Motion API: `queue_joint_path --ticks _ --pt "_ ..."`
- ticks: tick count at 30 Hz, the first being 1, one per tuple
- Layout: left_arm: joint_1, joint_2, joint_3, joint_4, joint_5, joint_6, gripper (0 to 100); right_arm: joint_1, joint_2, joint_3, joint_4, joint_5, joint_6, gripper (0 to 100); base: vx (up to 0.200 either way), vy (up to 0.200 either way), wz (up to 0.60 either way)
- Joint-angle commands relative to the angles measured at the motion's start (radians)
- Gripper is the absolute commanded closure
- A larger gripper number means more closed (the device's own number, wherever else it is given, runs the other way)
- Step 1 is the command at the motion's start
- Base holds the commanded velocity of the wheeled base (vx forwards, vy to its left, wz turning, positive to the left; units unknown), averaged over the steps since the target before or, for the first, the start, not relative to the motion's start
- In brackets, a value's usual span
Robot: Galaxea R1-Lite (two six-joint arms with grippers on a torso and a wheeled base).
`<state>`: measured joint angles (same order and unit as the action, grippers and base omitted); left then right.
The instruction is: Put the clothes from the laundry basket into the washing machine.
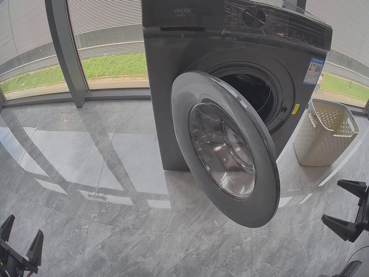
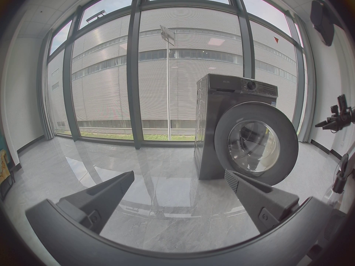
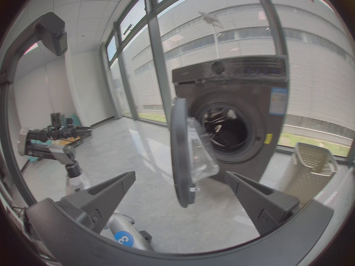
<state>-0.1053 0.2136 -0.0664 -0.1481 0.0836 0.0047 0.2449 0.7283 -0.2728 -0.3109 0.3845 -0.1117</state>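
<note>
Left gripper, black: spread wide, unladen, above glossy grey marble floor. Right gripper: same, near cream perforated plastic laundry basket, upright just right of dark grey front-loading washing machine, round glass door swung open.

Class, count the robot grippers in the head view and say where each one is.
2. The left gripper hangs open over the floor at the lower left; the right gripper is open at the lower right, nearer than the laundry basket.

Left claw and right claw both gape wide and empty, held low at either side.
</note>
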Motion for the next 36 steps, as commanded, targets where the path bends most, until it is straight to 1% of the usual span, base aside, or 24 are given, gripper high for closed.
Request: queue_joint_path --ticks 1,3,4,8,10,11,12,13,15,17,20,21,22,23,24,25,29,30,31,32,33,34,35,36 --pt "0.072 -0.148 0.066 0.05 -0.018 0.003 0 0.177 0.264 -0.049 -0.086 0.017 0.009 0 0.0 0.0 0.0" --pt "0.107 -0.189 0.066 0.087 -0.024 0.008 0 0.183 0.296 -0.066 -0.096 0.017 0.009 0 0.0 0.0 0.0" --pt "0.115 -0.203 0.066 0.099 -0.028 0.001 0 0.185 0.313 -0.077 -0.102 0.017 0.009 0 0.0 0.0 0.0" --pt "0.11 -0.214 0.066 0.104 -0.038 -0.011 0 0.177 0.384 -0.106 -0.129 0.019 0.007 0 0.0 0.0 0.0" --pt "0.108 -0.214 0.063 0.116 -0.039 -0.026 0 0.174 0.431 -0.121 -0.151 0.014 0.004 0 0.0 0.0 0.0" --pt "0.11 -0.207 0.065 0.119 -0.036 -0.048 0 0.172 0.454 -0.128 -0.16 0.013 0.003 0 0.0 0.0 0.0" --pt "0.11 -0.206 0.065 0.12 -0.035 -0.058 0 0.169 0.471 -0.132 -0.166 0.008 0.003 0 0.0 0.0 0.0" --pt "0.113 -0.206 0.066 0.119 -0.033 -0.063 0 0.168 0.488 -0.137 -0.171 -0.007 0.003 0 0.0 0.0 0.0" --pt "0.115 -0.211 0.066 0.119 -0.033 -0.058 0 0.172 0.519 -0.148 -0.183 -0.052 0.003 0 0.0 0.0 0.0" --pt "0.113 -0.211 0.066 0.119 -0.03 -0.061 0 0.174 0.546 -0.152 -0.195 -0.079 0.003 0 0.0 0.0 0.0" --pt "0.115 -0.211 0.066 0.119 -0.028 -0.058 0 0.169 0.577 -0.154 -0.226 -0.096 0.004 0 0.0 0.0 0.0" --pt "0.115 -0.211 0.066 0.12 -0.031 -0.051 0 0.169 0.586 -0.154 -0.243 -0.098 0.004 0 0.0 0.0 0.0" --pt "0.11 -0.212 0.066 0.134 -0.042 -0.035 0 0.169 0.592 -0.152 -0.251 -0.101 0.004 0 0.0 0.0 0.0" --pt "0.11 -0.212 0.066 0.134 -0.042 -0.035 0 0.169 0.592 -0.152 -0.251 -0.101 0.004 0 0.0 0.0 0.0" --pt "0.108 -0.212 0.065 0.153 -0.085 -0.008 0 0.169 0.605 -0.151 -0.264 -0.116 0.007 0 0.0 0.0 0.0" --pt "0.108 -0.212 0.065 0.153 -0.096 -0.006 0 0.169 0.605 -0.149 -0.267 -0.121 0.01 0 0.0 0.0 0.0" --pt "0.11 -0.212 0.066 0.151 -0.099 -0.003 0 0.159 0.62 -0.152 -0.271 -0.139 0.01 0 0.0 0.0 0.0" --pt "0.11 -0.212 0.066 0.151 -0.099 -0.005 0 0.146 0.623 -0.154 -0.272 -0.157 0.01 0 0.0 0.0 0.0" --pt "0.11 -0.214 0.066 0.15 -0.099 -0.006 0 0.142 0.623 -0.154 -0.272 -0.164 0.01 0 0.0 0.0 0.0" --pt "0.108 -0.214 0.066 0.15 -0.097 -0.006 0 0.116 0.617 -0.155 -0.277 -0.185 0.014 0 0.0 0.0 0.0" --pt "0.11 -0.214 0.066 0.15 -0.099 -0.003 0 0.094 0.614 -0.151 -0.281 -0.188 0.01 0 0.0 0.0 0.0" --pt "0.11 -0.214 0.066 0.15 -0.099 -0.003 0 0.094 0.614 -0.151 -0.281 -0.188 0.01 0 0.0 0.0 0.0" --pt "0.11 -0.214 0.066 0.151 -0.099 0.001 0 0.027 0.603 -0.144 -0.292 -0.187 0.0 0 0.0 0.0 0.0" --pt "0.11 -0.214 0.066 0.151 -0.1 0.008 0 -0.013 0.594 -0.146 -0.297 -0.185 -0.003 0 0.0 0.0 0.0"
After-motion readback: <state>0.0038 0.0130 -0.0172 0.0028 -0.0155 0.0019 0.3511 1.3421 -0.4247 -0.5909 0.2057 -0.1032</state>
